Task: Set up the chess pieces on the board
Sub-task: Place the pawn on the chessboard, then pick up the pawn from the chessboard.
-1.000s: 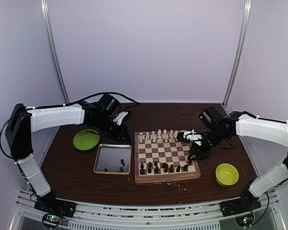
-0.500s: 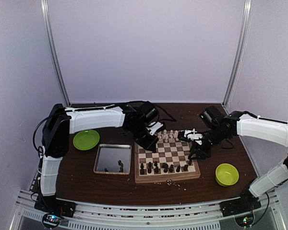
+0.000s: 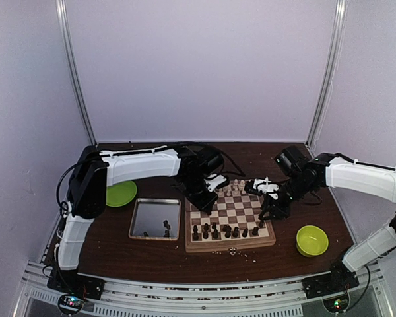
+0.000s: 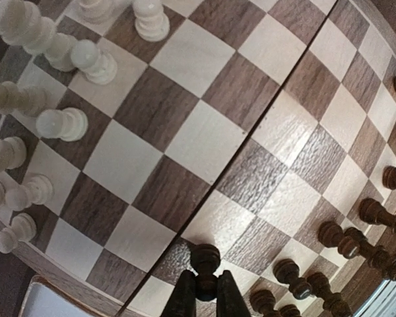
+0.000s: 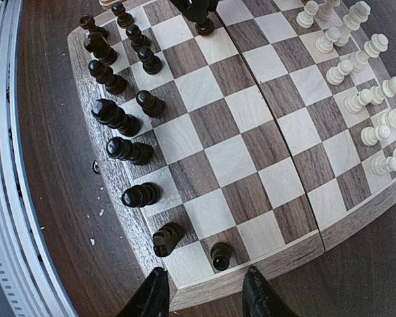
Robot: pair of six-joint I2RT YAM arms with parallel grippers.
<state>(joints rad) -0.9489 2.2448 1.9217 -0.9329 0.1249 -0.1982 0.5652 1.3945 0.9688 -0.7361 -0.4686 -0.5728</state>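
Note:
The board [image 3: 231, 246] lies mid-table, also in the left wrist view [image 4: 185, 139] and right wrist view [image 5: 231, 158]. Dark chess pieces [image 3: 224, 231] stand along its near rows [image 5: 115, 119]. Cream pieces [image 3: 234, 188] fill the far rows. My left gripper [image 3: 203, 198] is shut on a dark pawn [image 4: 205, 259] and holds it low over the board's left side; it also shows in the right wrist view [image 5: 199, 13]. My right gripper [image 5: 204, 290] is open at the board's right edge [image 3: 270, 210], straddling a dark pawn [image 5: 220, 255] beside a dark knight [image 5: 166, 238].
A silver tray [image 3: 140, 228] left of the board holds a few dark pieces [image 3: 166, 227]. A green plate [image 3: 121, 193] lies behind it, partly under the left arm. A green bowl [image 3: 312, 240] stands right of the board. Small crumbs lie at the front edge.
My left arm swung right from beside the green plate, past the tray, to the board's left side with the pawn. The right arm has stayed in place.

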